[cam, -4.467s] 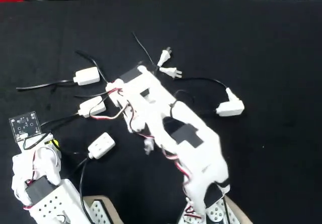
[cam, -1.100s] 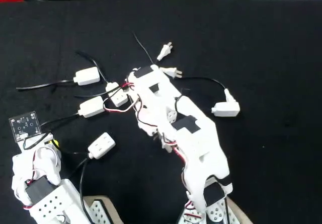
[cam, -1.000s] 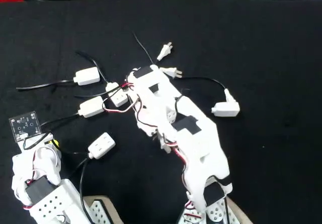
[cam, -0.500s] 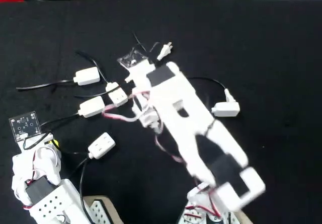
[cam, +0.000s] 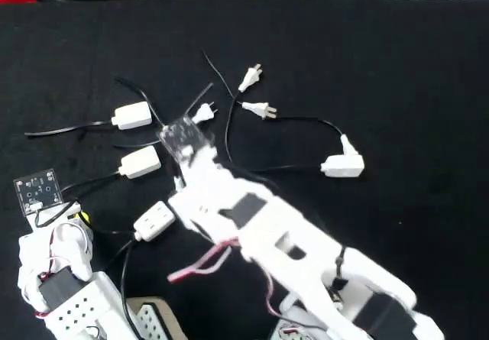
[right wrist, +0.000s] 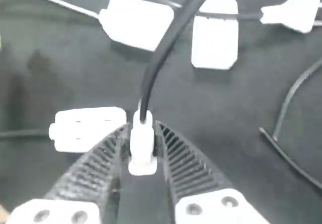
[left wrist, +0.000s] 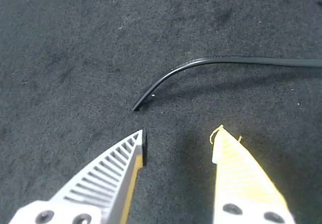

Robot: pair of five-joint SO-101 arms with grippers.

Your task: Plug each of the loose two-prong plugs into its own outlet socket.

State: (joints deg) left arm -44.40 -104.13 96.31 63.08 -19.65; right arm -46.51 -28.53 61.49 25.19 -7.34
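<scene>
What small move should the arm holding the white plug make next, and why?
Likely a small sideways shift and turn of the right gripper to aim its plug at the socket lying just beside it. The plug is clamped in the gripper, its cord trailing ahead, next to that socket but not in it. Its prongs are hidden, so alignment is uncertain.

White arm point(cam: 290, 241) w/ blk patches, red wires, ribbed tool point(right wrist: 142, 128).

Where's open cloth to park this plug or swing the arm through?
Bare cloth lies right of the angled white connector, out to the edge, and on the far strip beyond the loose plugs. Crowded: the outlet sockets and cords left of the right gripper and its held plug.
</scene>
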